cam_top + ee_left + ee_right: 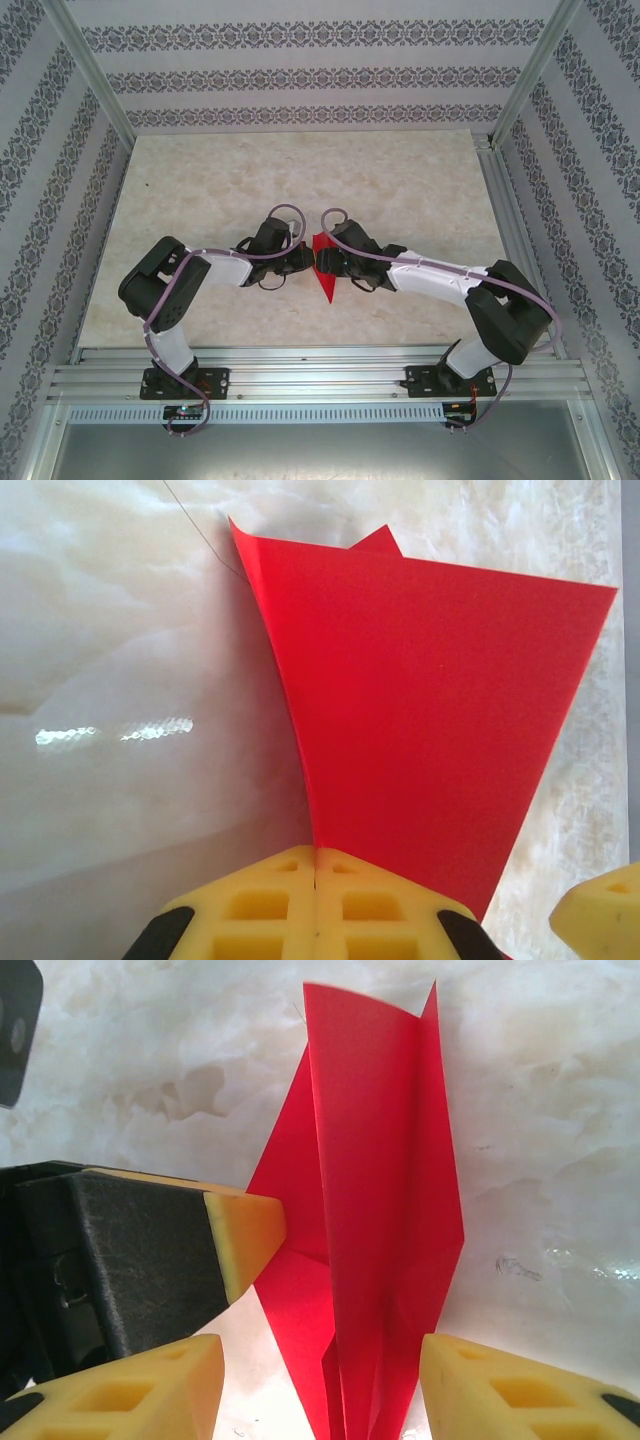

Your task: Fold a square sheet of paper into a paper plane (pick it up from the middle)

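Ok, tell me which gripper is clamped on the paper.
The left gripper: it is shut on the paper. The right gripper straddles it, fingers apart.

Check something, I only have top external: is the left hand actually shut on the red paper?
Observer: Yes. In left wrist the left hand has its yellow fingers pressed together, with the red paper fanning out of the seam between them.
Operator: Right hand gripping too?
Observer: No. In right wrist the right hand is open, one finger on either side of the paper, set wide apart.
Operator: Any folds in?
Observer: Right wrist shows several lengthwise layers, narrowing to a point towards that hand.
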Robot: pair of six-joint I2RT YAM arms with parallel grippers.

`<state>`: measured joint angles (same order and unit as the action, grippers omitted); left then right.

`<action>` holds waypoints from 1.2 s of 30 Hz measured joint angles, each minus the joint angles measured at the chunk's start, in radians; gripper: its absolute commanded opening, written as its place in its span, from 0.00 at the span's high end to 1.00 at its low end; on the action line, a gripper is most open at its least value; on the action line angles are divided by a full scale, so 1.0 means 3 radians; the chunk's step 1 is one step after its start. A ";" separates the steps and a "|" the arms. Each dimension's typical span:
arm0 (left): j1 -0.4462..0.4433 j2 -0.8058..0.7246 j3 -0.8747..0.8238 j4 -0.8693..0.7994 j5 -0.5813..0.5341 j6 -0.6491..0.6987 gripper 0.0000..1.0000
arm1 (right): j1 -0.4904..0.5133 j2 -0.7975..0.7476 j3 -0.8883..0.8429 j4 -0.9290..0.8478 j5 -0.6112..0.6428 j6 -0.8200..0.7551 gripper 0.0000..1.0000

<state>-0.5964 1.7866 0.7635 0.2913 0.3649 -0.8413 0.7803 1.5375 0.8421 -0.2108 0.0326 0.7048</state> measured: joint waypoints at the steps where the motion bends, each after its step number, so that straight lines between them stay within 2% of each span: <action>1: 0.0000 0.0006 0.0000 0.0004 0.0004 -0.0008 1.00 | 0.0004 0.0017 0.0001 -0.0005 0.0000 0.0000 0.45; 6: 0.0003 0.0020 0.0000 0.0004 0.0039 -0.0010 1.00 | 0.0019 0.0104 0.0003 -0.0025 -0.0025 0.0003 0.51; 16: 0.0003 0.0020 0.0000 0.0005 0.0065 -0.0020 1.00 | 0.0106 0.0284 0.0065 -0.0051 -0.0117 0.0017 0.53; 21: 0.0003 0.0023 0.0000 0.0024 0.0066 -0.0020 1.00 | 0.0178 0.0422 0.0161 -0.0061 -0.0085 0.0078 0.61; 24: 0.0003 0.0027 0.0000 0.0027 0.0070 -0.0022 1.00 | 0.0225 0.0435 0.0177 -0.0081 0.0018 0.0150 0.62; 36: 0.0027 0.0027 -0.0036 0.0025 0.0072 -0.0036 0.83 | 0.0337 0.0582 0.0346 -0.0318 0.0526 0.0332 0.75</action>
<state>-0.5884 1.7947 0.7528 0.2989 0.3866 -0.8520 0.8814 1.7123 0.9459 -0.3061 0.1905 0.8043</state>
